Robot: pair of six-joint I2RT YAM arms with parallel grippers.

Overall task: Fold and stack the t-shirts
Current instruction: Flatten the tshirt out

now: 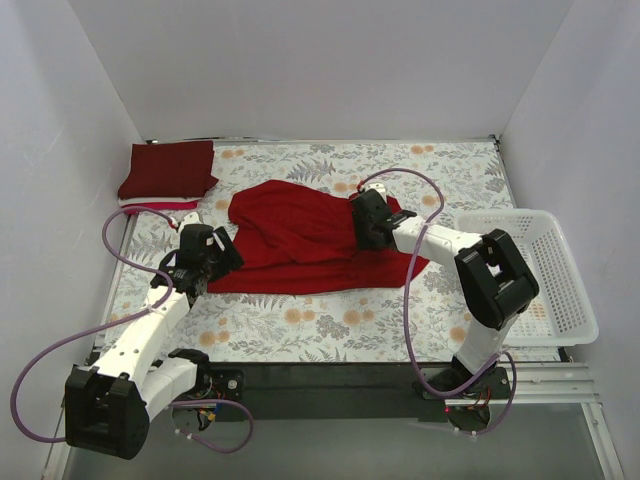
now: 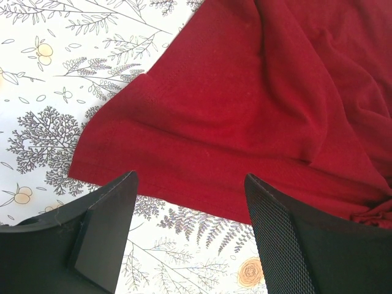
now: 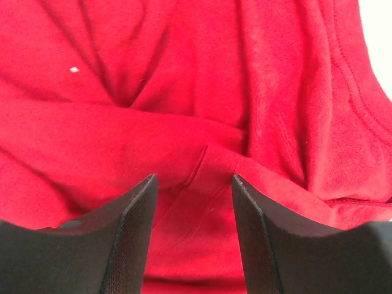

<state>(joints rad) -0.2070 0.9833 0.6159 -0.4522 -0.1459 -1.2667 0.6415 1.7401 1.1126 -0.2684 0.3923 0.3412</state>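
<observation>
Top external view: part of the job looks done. A dark maroon t-shirt [image 1: 168, 168] lies folded into a neat rectangle on thin white and pinkish-red layers [image 1: 157, 204] at the far left corner of the bench [image 1: 320, 330], which has a flowered covering. The bright red t-shirt [image 1: 300, 235] is not yet folded. It sprawls across the middle, a soft matte knit thrown into rounded ridges, with a flat stitched hem along its near edge.

The left claw [image 1: 222, 255] sits at the shirt's near left corner, jaws standing wide with nothing between them. The right claw [image 1: 368, 222] is over the shirt's right part, jaws parted either side of a raised crease and gripping nothing. A white plastic lattice basket [image 1: 545, 270] stands at the right.
</observation>
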